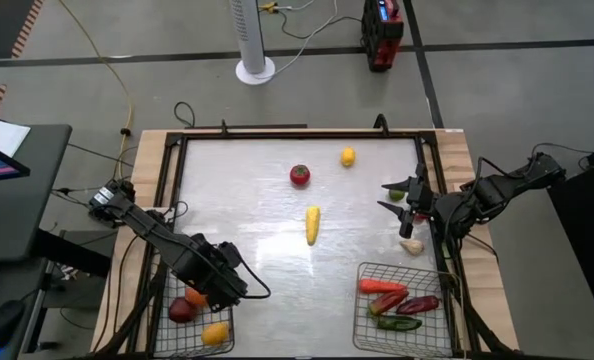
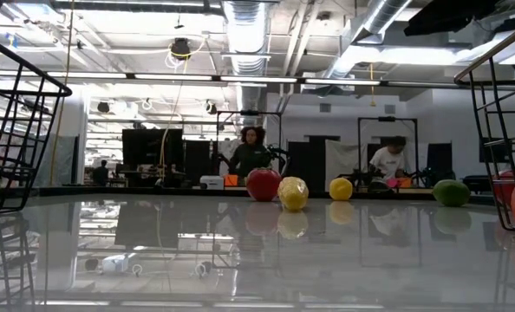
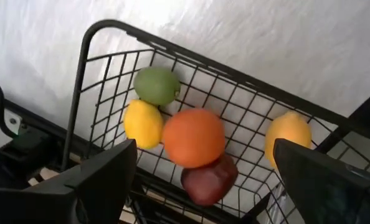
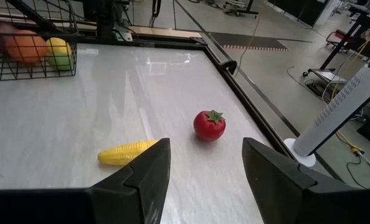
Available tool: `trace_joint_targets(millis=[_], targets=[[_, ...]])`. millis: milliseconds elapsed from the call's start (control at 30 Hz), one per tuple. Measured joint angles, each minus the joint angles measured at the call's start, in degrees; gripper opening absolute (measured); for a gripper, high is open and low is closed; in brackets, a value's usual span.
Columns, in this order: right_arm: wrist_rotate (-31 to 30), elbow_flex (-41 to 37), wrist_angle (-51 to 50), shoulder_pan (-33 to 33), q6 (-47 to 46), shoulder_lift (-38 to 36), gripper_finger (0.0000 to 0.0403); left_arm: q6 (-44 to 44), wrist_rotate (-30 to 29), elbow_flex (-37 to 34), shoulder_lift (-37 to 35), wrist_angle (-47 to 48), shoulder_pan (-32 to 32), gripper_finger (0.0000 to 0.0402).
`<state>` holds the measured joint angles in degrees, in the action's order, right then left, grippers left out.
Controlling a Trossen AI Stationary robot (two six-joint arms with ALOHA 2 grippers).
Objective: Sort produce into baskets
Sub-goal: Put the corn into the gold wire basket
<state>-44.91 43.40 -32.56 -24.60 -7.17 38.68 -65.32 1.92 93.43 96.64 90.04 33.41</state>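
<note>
My left gripper (image 1: 227, 282) (image 3: 205, 149) is open above the left wire basket (image 1: 167, 335) at the table's near left. In that basket an orange (image 3: 193, 137) lies on a red apple (image 3: 208, 179), beside a lemon (image 3: 142, 123), a lime (image 3: 157, 85) and a yellow-orange fruit (image 3: 286, 137). The fingers stand on either side of the orange, apart from it. My right gripper (image 1: 397, 198) (image 4: 205, 146) is open and empty at the table's right side, pointing toward a tomato (image 4: 210, 124) and a corn cob (image 4: 126, 152). The right basket (image 1: 369, 330) holds several elongated pieces.
On the table lie the tomato (image 1: 300, 176), a lemon (image 1: 348, 156), the corn cob (image 1: 312, 224), a green piece (image 1: 397, 193) by my right gripper and a whitish garlic bulb (image 1: 412, 246). A dark raised frame (image 1: 177, 160) borders the table. People sit in the room beyond (image 2: 251, 152).
</note>
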Motion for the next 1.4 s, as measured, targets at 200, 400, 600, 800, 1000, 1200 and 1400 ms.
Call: trace_joint_targets(millis=[200, 400, 600, 800, 1000, 1200, 1400], targets=[[0.00, 0.00, 0.02, 0.00, 0.14, 0.00, 0.0225, 1.93, -2.99, 0.00, 0.00, -0.03, -0.29, 0.0364], [-0.03, 0.00, 1.34, 0.16, 0.96, 0.00, 0.0225, 8.86, -22.03, 0.00, 0.00, -3.00, -1.70, 0.0364], [0.13, 0.00, 4.34, 2.97, 1.70, 1.36, 0.0225, 16.79, -45.50, 0.00, 0.00, -12.87, -9.10, 0.0364], [3.38, 0.00, 5.42, 6.39, 2.74, 3.93, 0.0225, 29.84, -41.57, 0.00, 2.76, -27.53, -21.99, 0.0361], [3.85, 0.00, 5.54, 7.98, 2.80, 4.32, 0.0225, 38.23, -30.01, 0.02, 9.37, -45.37, -30.57, 0.0359], [4.09, 0.01, 4.82, 8.23, 3.81, 3.44, 0.0225, 41.57, -26.72, 0.01, 17.54, -53.40, -33.28, 0.0359], [4.20, 0.00, 4.31, 8.20, 4.70, 3.16, 0.0225, 42.28, -27.80, 0.00, 24.65, -56.84, -34.37, 0.0358]])
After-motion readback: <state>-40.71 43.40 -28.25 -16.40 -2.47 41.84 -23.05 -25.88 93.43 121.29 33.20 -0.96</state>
